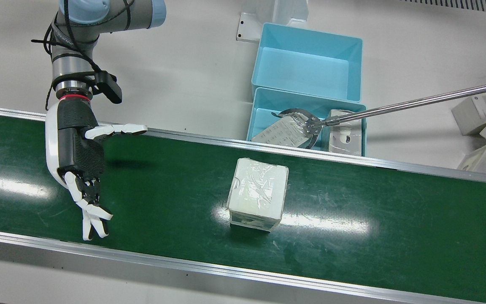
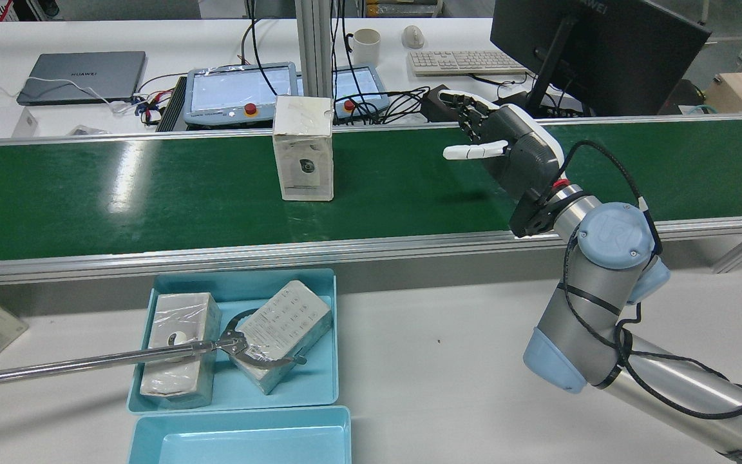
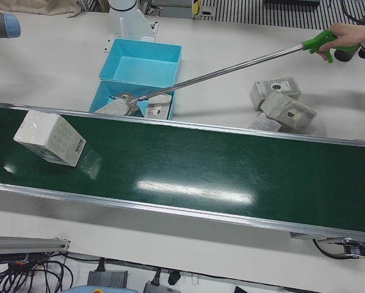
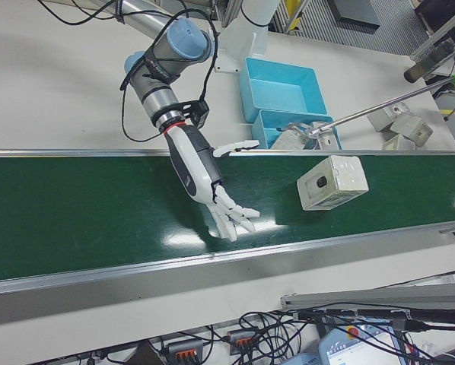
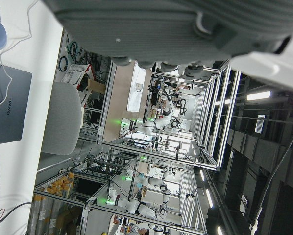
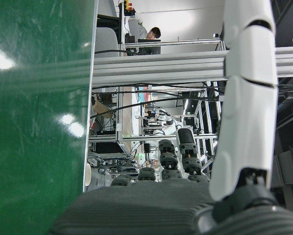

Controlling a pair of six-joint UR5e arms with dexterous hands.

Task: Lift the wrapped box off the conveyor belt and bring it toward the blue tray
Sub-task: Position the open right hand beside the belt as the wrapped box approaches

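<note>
The right hand (image 1: 80, 164) is being held over the conveyor belt (image 1: 352, 253), fingers spread and empty. The wrapped box (image 1: 257, 193) is being left upright on the belt, well apart from that hand. Beyond it, the blue tray (image 1: 264, 110) is being partly hidden by a reacher tool (image 1: 416, 101). The left hand (image 5: 185, 29) is being shown only in its own view, as a blurred edge; it is being held open.

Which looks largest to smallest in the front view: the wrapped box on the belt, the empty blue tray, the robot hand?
1. Empty blue tray.
2. Robot hand.
3. Wrapped box.
</note>
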